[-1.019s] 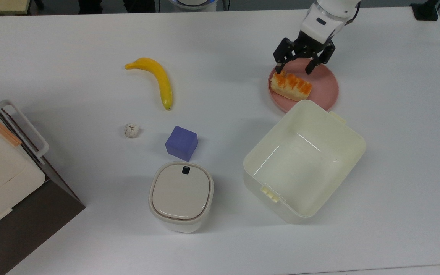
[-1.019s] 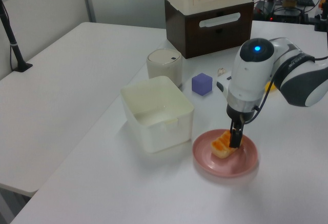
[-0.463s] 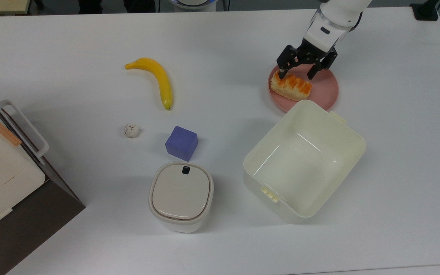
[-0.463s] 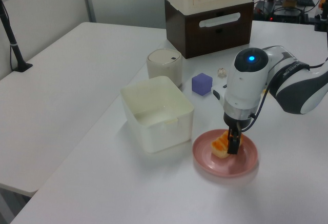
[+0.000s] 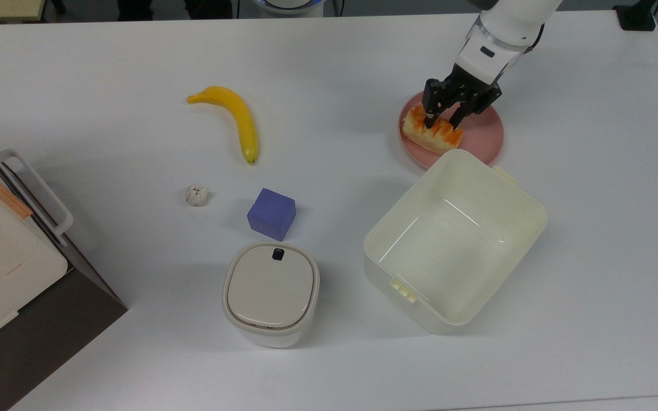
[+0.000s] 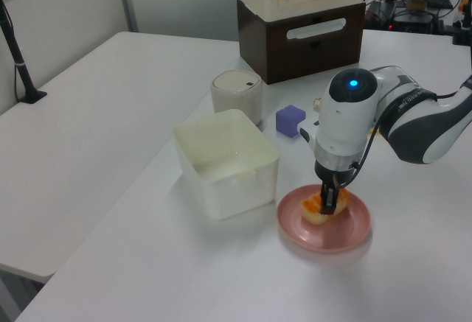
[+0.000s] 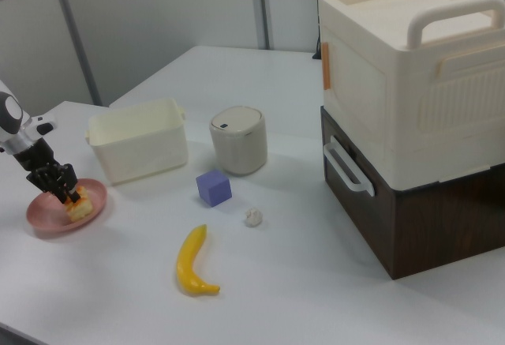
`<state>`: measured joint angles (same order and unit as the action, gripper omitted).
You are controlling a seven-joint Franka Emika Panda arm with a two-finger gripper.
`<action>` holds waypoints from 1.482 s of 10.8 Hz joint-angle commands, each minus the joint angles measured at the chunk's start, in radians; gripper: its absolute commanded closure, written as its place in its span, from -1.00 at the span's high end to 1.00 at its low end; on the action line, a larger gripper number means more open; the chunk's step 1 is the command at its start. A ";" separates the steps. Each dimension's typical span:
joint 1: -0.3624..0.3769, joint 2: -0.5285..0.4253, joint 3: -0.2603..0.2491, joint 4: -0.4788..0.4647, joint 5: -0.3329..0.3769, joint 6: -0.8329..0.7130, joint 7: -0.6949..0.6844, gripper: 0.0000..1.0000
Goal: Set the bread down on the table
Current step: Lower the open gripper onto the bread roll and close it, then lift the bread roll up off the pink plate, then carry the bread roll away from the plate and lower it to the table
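Jaws (image 5: 442, 121) dropped & narrowed, now pinching bread (image 5: 432, 131) on plate (image 5: 480, 134); off-centre grip, may slip w/ lift.

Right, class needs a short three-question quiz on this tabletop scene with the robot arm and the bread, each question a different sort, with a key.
1. True or false: the bread lies on the bare table.
2. Multiple choice: in the top view, what sits nearest the pink plate? A) the banana B) the open cream tub C) the purple cube
3. Fill in: the gripper has its fingers on either side of the ____.

Key
1. False: it rests on the pink plate.
2. B: the tub's rim overlaps the plate's lower edge in the top view.
3. bread; the fingers are down at its ridged top, about mid-length.
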<state>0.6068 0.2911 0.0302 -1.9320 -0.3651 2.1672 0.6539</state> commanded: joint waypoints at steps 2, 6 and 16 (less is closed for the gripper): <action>0.002 0.007 -0.001 0.008 -0.020 -0.009 -0.055 -1.00; -0.001 -0.052 -0.006 0.036 0.018 -0.073 -0.141 -1.00; -0.033 -0.116 -0.297 0.170 0.239 -0.460 -0.536 -1.00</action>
<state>0.5739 0.1792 -0.2326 -1.7231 -0.0986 1.7255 0.1243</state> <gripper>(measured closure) 0.938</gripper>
